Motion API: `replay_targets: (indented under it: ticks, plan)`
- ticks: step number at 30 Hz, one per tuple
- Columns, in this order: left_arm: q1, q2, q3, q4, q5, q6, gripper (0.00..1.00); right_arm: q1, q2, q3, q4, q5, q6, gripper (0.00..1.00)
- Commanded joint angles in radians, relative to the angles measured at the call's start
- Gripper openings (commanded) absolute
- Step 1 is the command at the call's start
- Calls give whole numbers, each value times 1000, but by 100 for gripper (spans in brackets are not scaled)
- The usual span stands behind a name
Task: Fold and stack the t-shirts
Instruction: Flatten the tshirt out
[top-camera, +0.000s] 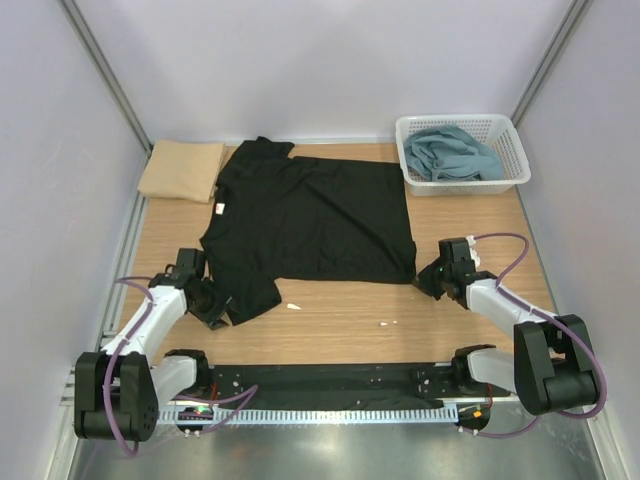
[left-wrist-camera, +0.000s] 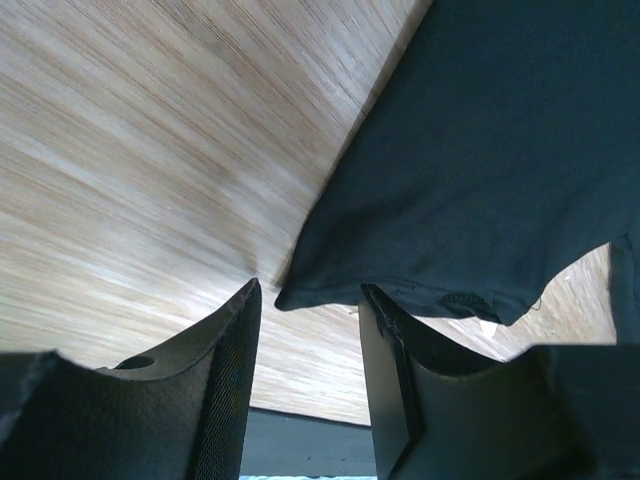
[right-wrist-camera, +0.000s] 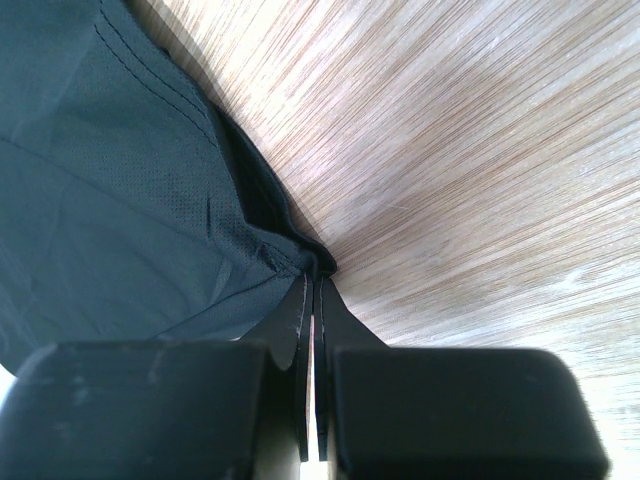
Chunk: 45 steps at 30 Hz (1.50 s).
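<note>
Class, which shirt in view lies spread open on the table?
The black t-shirt, flat mid-table; the tan t-shirt lies folded far left, the blue-grey cloth crumpled in the basket.

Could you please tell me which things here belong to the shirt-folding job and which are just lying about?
Part of the job:
- black shirt, spread flat
- tan shirt, already folded
- blue-grey shirts, bundled in the basket

Just lying about:
- basket, which only holds the shirts
- white scraps in front of the black shirt
</note>
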Motion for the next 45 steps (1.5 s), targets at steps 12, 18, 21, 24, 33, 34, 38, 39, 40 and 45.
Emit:
replay_targets:
  ticks: [12,18,21,24,33,34,38,39,40,45]
  plan:
    - [5,8,-91,75,14,-72,40,-14,10,44,-14,3,-34,1]
    - [5,33,-84,164,48,-61,0,-12,31,53,-25,-10,-70,1]
    - [5,19,-24,142,46,-22,0,-12,56,92,-45,-19,-112,1]
    - [5,27,194,83,29,61,0,-12,85,167,-97,-8,-170,1]
    - [5,159,900,-14,-34,223,0,-4,96,568,-307,32,-337,1]
    - [5,168,948,-8,-22,242,0,0,84,610,-324,27,-345,1]
    - [-11,197,1174,10,17,320,0,15,45,867,-428,-11,-371,1]
    - [-17,193,1238,29,31,334,0,19,33,906,-480,-34,-376,1]
    - [-28,174,1261,42,56,348,0,22,18,937,-497,-46,-385,1]
    - [-100,47,1419,82,42,491,0,22,-119,1078,-608,-154,-413,1]
